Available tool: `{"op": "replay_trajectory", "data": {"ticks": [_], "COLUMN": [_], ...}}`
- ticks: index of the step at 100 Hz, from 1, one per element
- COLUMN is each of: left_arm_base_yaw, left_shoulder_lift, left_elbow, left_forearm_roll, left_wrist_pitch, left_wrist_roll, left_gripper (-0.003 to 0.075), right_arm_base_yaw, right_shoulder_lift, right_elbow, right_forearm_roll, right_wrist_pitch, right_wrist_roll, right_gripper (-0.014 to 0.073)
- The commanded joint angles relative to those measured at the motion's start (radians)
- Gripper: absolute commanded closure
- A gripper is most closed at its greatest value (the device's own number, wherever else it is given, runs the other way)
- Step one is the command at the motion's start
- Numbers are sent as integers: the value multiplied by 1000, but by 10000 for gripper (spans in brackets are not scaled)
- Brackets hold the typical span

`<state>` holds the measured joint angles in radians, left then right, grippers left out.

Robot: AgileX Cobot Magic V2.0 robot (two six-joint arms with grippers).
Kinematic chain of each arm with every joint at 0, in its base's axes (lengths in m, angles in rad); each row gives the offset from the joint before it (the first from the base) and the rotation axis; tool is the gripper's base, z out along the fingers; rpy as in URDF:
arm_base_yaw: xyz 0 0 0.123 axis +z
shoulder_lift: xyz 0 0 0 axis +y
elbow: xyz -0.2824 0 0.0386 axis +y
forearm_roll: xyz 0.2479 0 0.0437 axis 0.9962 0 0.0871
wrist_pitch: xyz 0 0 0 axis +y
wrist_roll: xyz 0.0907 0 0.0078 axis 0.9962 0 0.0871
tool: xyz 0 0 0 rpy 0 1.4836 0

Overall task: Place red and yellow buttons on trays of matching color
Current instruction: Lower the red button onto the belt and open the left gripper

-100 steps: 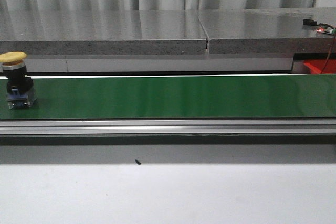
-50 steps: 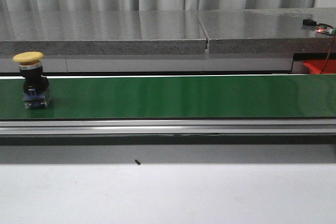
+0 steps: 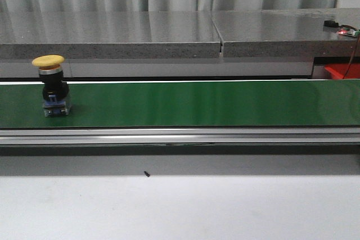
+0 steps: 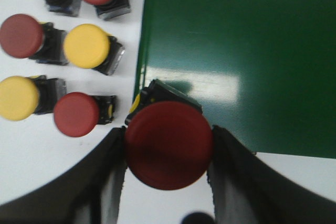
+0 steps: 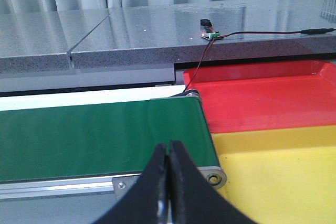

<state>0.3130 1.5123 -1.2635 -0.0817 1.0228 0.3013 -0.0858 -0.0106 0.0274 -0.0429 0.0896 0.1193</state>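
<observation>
A yellow-capped button [image 3: 50, 84] stands upright on the green belt [image 3: 197, 104] toward its left end. In the left wrist view my left gripper [image 4: 169, 148] is shut on a red button [image 4: 169, 145], held over the belt's end edge [image 4: 143, 72]. Beside it on the white surface lie several spare red buttons [image 4: 76, 114] and yellow buttons [image 4: 86, 45]. In the right wrist view my right gripper [image 5: 169, 150] is shut with nothing in it, above the belt's other end [image 5: 100, 137], next to the red tray [image 5: 262, 95] and the yellow tray [image 5: 283, 177].
A grey stone counter [image 3: 169, 32] runs behind the belt, with a small electronic board and wire [image 5: 210, 34] on it. An aluminium rail [image 3: 180, 135] borders the belt's near side. A corner of the red tray [image 3: 342, 70] shows at far right.
The yellow button has travelled rightward along the belt, from the far left edge to a little further in.
</observation>
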Motion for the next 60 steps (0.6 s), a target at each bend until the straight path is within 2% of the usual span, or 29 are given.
{"op": "replay_trajectory", "data": {"ticks": [1,28,33,39,40,41,48,60], "left_arm_base_yaw": [-37,-59,-59,-59,-59,-59,-59,-59], "left_shoulder_lift": [6,91,91,91,91,91,89,58], "left_elbow": [-35,-35,-35,-35,-35,-37,-47,-60], "left_forearm_roll": [-9,-13,-24,-33,-33,-37,-42,-65], "left_wrist_pitch": [-43,-32,-28,-20,-18,-16,-2,-3], "left_wrist_roll": [-3,-3,-3,5,5,5,5,5], "left_gripper": [533,509,459,342,342,302,209,198], "right_arm_base_yaw": [-4,-4,-4,-4,-4,-4,-4,-4], "right_shoulder_lift": [-21,-21,-21,-21,-21,-21,-21,-21], "right_elbow": [-15,-15,-15,-15,-15,-15,-15,-15], "right_forearm_roll": [-10,-10,-10,-10,-10,-10,-10,-10], "right_wrist_pitch": [-75,-75,-75,-75,-75,-75,-75,-75], "right_wrist_roll": [-6,-6,-6,-6,-6,-6,-6,-6], "right_gripper": [662,662,662,662,662,662,662,662]}}
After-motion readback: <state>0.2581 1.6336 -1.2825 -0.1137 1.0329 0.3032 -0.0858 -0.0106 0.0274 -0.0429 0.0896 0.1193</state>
